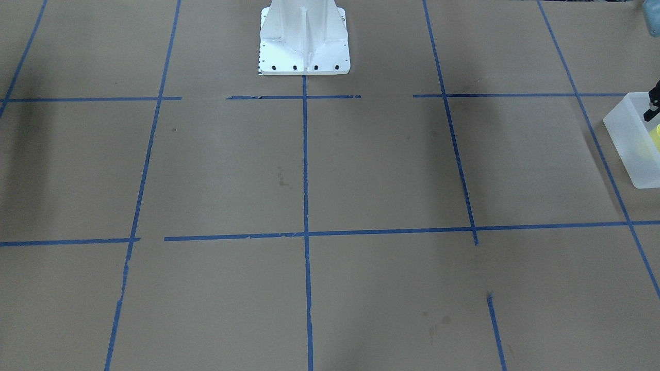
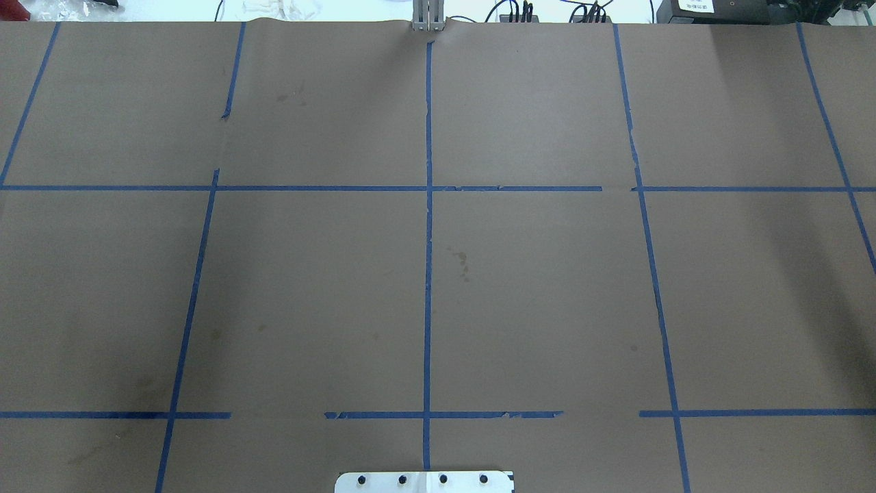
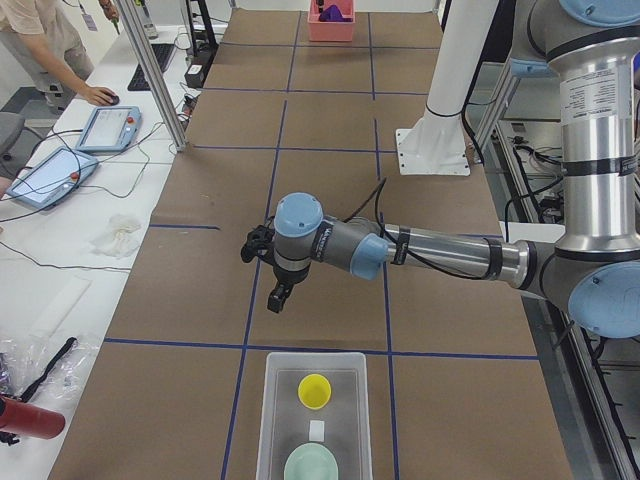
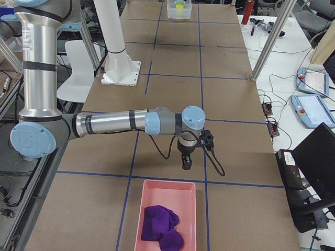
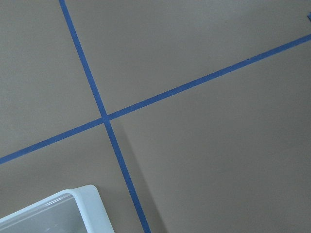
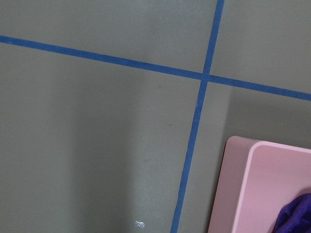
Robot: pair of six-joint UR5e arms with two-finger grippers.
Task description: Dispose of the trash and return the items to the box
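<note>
The frosted-white box (image 3: 313, 420) stands at the table's left end. It holds the yellow cup (image 3: 315, 390), the mint-green bowl (image 3: 311, 463) and a small white piece (image 3: 317, 430). My left gripper (image 3: 280, 297) hangs above the table just short of the box's far wall, and I cannot tell whether it is open or shut. The front-facing view shows the box (image 1: 631, 144) and only a black edge of that gripper (image 1: 650, 107). The left wrist view shows a box corner (image 5: 53, 213) and no fingers. My right gripper (image 4: 186, 162) hangs at the other end, its state unclear.
A pink tray (image 4: 165, 214) holding a purple cloth (image 4: 162, 227) sits at the table's right end, just beyond my right gripper; it also shows in the right wrist view (image 6: 243, 184). The white pedestal base (image 1: 304, 46) stands at the robot's side. Blue tape lines grid the brown table.
</note>
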